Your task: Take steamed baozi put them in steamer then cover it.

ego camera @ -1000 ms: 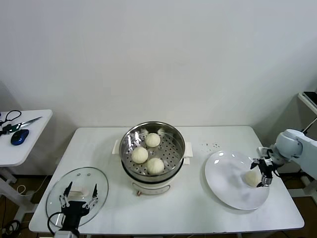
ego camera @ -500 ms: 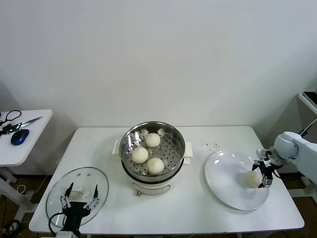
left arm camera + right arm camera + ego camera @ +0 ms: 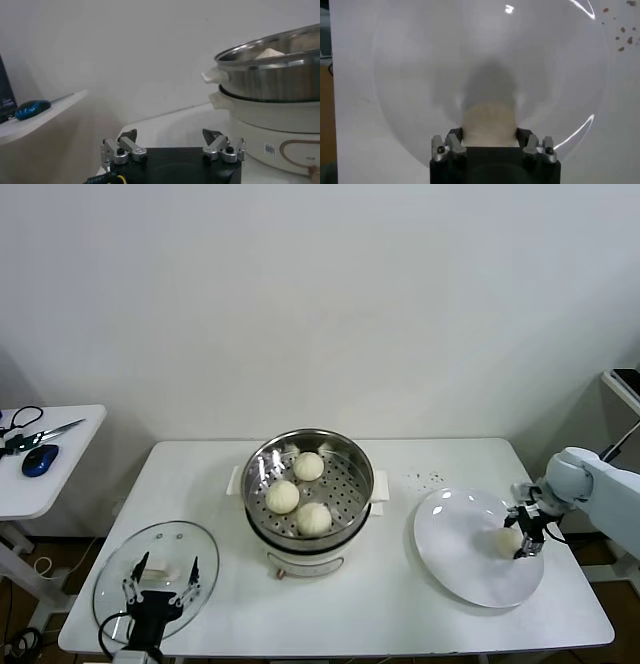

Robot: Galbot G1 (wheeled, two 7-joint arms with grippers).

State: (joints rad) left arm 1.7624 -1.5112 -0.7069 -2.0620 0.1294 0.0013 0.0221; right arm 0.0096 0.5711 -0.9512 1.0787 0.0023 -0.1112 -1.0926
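Three cream-white baozi (image 3: 308, 466) lie on the perforated tray of the shiny steamer (image 3: 355, 459) at the table's middle. A fourth baozi (image 3: 507, 540) lies on the white plate (image 3: 455, 549) at the right. My right gripper (image 3: 525, 532) is down on the plate, its fingers closing on both sides of this baozi (image 3: 488, 122); the right wrist view shows the gripper (image 3: 488, 139) and the plate (image 3: 420, 75). My left gripper (image 3: 160, 577) is open and empty above the glass lid (image 3: 110, 579) at the front left. In the left wrist view the gripper (image 3: 170, 139) faces the wall, with the steamer (image 3: 270, 75) off to the right.
A side table (image 3: 45, 479) at the far left holds a blue mouse (image 3: 38, 460) and scissors. Small dark crumbs (image 3: 428, 478) lie on the table behind the plate. The steamer's white handles stick out on both sides.
My right gripper has moved down and slightly toward the middle of the plate, with the baozi staying between its fingers. The left arm has not moved.
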